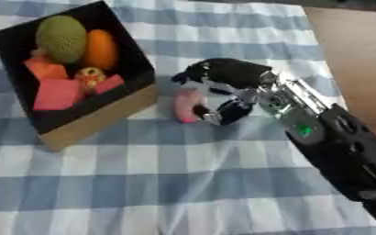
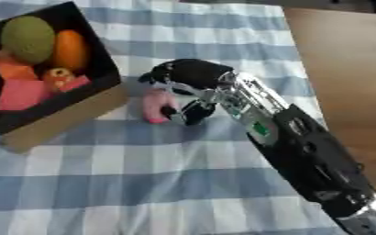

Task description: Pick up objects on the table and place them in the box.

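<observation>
Checked cloth (image 1: 143, 183) lies open below; right hand (image 1: 223, 75) is open by pink object (image 1: 185, 104) beside box (image 1: 103, 117).

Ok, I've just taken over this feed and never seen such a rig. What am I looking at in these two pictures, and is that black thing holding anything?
Both pictures come from one stereo camera in the robot's head, looking down at the table: one from its left eye, one from its right, same moment, nearly the same picture. The long black and silver limb coming in from the right is the robot's right arm, ending in its right hand. The left hand is not in view.

On the checked cloth stands a box with a dark inside. It already holds a green ball, an orange fruit, some red and pink pieces and one small yellow and red thing.

Beside the box lies a pink object. The hand's fingers are open by it, and it looks as if it rests on the cloth, not lifted.
</observation>
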